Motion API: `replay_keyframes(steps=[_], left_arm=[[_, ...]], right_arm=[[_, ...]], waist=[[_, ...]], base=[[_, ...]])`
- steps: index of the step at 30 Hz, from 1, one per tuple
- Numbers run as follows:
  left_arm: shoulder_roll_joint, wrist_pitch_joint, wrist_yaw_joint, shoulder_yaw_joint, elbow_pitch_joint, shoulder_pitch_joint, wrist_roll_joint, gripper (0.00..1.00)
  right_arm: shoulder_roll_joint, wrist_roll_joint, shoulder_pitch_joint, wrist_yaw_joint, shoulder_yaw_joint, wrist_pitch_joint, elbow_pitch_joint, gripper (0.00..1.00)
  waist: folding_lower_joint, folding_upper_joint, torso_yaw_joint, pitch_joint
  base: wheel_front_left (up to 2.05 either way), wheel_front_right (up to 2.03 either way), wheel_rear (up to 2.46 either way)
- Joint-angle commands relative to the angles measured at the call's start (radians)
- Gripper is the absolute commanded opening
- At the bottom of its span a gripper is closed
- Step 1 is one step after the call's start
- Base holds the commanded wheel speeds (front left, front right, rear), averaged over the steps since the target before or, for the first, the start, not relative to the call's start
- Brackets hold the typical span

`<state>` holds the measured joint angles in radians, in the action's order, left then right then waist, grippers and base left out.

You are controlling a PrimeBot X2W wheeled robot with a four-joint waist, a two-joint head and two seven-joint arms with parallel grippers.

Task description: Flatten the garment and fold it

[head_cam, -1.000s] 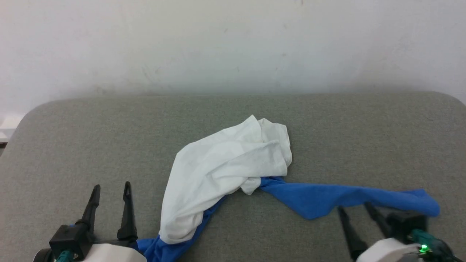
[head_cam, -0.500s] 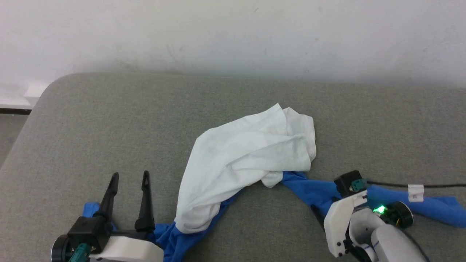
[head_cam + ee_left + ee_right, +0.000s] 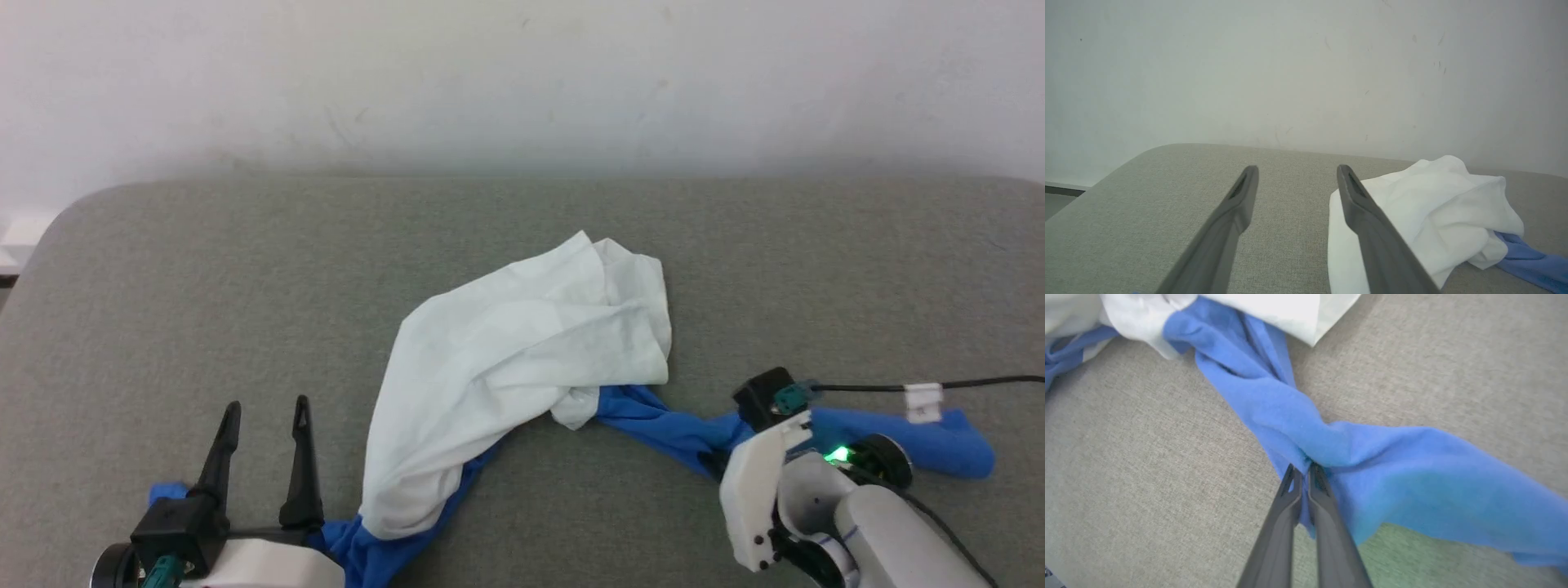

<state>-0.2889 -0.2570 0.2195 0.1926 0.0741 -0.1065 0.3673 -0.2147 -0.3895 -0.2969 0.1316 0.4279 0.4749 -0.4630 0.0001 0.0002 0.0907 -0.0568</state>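
1. Head view: the garment (image 3: 506, 359) lies crumpled on the grey cushion (image 3: 204, 286), with its white body bunched at the centre of the frame.
2. One blue sleeve (image 3: 939, 445) trails from the bunch toward 4 o'clock. More blue cloth runs out from under the white toward 7 o'clock.
3. The left gripper (image 3: 267, 403) sits at 8 o'clock, its fingers spread wide and pointing to 12, with nothing between them. In the left wrist view the white cloth lies at 3 o'clock of those fingers.
4. Right wrist view — the right gripper (image 3: 1302, 467) has its two dark fingers pressed together on a twisted fold of the blue sleeve, about midway along it. The cloth bunches at the tips.
5. In the head view the right arm's pale wrist housing (image 3: 759, 490) covers that spot at 4 o'clock. A black cable (image 3: 865, 386) leads off toward 3 o'clock, above the sleeve's end.
6. A pale wall (image 3: 522, 82) stands behind the cushion at 12 o'clock.
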Motion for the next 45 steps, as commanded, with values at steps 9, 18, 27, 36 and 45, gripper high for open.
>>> replay_keyframes(steps=[9, 18, 27, 36, 45], left_arm=[[-0.011, -0.004, 0.000, -0.008, 0.008, -0.045, -0.002, 1.00], [-0.015, 0.009, 0.009, -0.005, 0.006, -0.064, 0.005, 1.00], [-0.019, 0.024, 0.019, 0.002, 0.018, -0.065, 0.003, 1.00], [-0.017, 0.032, 0.003, 0.025, 0.014, -0.003, 0.001, 1.00], [0.009, 0.017, -0.018, 0.044, -0.025, 0.063, 0.005, 1.00]], right_arm=[[-0.050, 0.079, 0.320, -0.001, -0.301, -0.025, 0.297, 0.00], [0.108, 0.139, 0.631, -0.001, -0.505, 0.008, 0.512, 1.00], [0.094, 0.213, 0.520, -0.001, -0.463, -0.074, 0.657, 1.00], [-0.228, 0.168, 0.167, -0.001, -0.109, 0.015, 0.442, 1.00], [-0.413, 0.039, -0.086, -0.001, 0.252, 0.034, 0.337, 1.00]], waist=[[-0.0001, -0.0002, -0.046, 0.048], [-0.0001, -0.0002, -0.037, 0.072], [-0.0001, -0.0002, -0.028, 0.067], [-0.0001, -0.0002, -0.001, -0.006], [-0.0001, -0.0002, 0.039, -0.070]], base=[[0.00, 0.00, 0.00], [0.00, 0.00, 0.00], [0.00, 0.00, 0.00], [0.00, 0.00, 0.00], [0.00, 0.00, 0.00]])
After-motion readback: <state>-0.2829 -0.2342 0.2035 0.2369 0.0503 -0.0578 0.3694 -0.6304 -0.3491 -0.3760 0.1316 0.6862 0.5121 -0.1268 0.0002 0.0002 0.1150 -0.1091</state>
